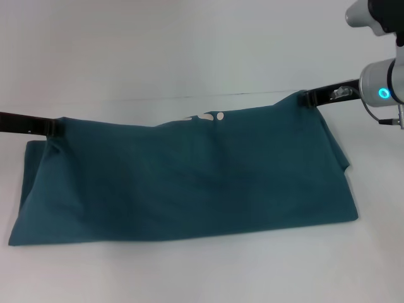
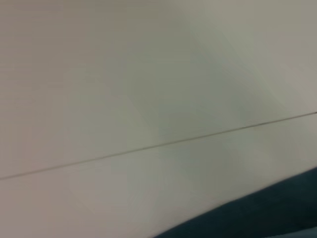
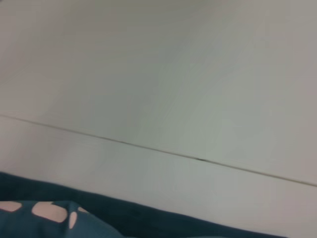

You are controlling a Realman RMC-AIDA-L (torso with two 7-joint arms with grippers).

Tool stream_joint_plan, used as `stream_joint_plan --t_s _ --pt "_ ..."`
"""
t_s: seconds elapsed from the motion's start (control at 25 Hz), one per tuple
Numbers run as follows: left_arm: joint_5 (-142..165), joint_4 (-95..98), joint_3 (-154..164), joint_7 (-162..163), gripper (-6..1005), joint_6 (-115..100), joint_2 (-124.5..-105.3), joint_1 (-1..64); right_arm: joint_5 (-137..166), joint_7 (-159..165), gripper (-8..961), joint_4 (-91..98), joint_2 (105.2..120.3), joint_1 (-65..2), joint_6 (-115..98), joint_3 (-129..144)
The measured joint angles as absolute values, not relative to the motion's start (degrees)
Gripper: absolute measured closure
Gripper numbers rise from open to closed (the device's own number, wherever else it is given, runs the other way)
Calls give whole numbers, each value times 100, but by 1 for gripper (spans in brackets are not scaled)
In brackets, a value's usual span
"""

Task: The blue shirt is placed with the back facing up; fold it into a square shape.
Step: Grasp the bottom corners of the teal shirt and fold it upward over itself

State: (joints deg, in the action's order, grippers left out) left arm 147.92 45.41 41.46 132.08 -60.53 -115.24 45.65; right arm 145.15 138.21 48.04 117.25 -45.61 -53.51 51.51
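The blue shirt (image 1: 189, 183) is a dark teal cloth folded over on the white table, its raised far edge held up at both ends. A bit of white lettering (image 1: 205, 117) peeks over that far edge. My left gripper (image 1: 55, 128) is shut on the shirt's far left corner, its black fingers reaching in from the left. At the far right corner my right gripper (image 1: 305, 98) is shut on the cloth too. The left wrist view catches only a strip of the shirt (image 2: 257, 213). The right wrist view shows the shirt (image 3: 124, 218) with white lettering (image 3: 49, 211).
A white table (image 1: 189, 271) runs all around the shirt, with a thin seam line (image 1: 158, 98) across it behind the cloth. The right arm's silver body with a blue light (image 1: 383, 93) hangs at the upper right.
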Motion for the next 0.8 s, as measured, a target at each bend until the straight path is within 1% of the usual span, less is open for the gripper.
stream_joint_plan --t_s 0.12,0.32,0.6,0.64,0.8 --pt "14793 4532 4183 13202 839 -5871 -11567 4553 14518 13825 813 4663 11759 -4567 -5080 5217" --pt "14797 4482 4188 13176 835 -5600 -11625 4539 14528 13787 807 4545 11863 -4531 -4599 5275" --pt "14801 4368 4185 13183 828 -5093 -11671 4479 14648 13825 799 4240 11877 -4540 -4160 5340" --pt "14801 4364 4185 13181 795 -5066 -11672 4474 14649 13826 798 4239 11879 -4539 -4152 5340" --pt "14799 4394 4190 13146 661 -5033 -11678 4464 14652 13827 634 4272 11882 -4519 -4134 5315"
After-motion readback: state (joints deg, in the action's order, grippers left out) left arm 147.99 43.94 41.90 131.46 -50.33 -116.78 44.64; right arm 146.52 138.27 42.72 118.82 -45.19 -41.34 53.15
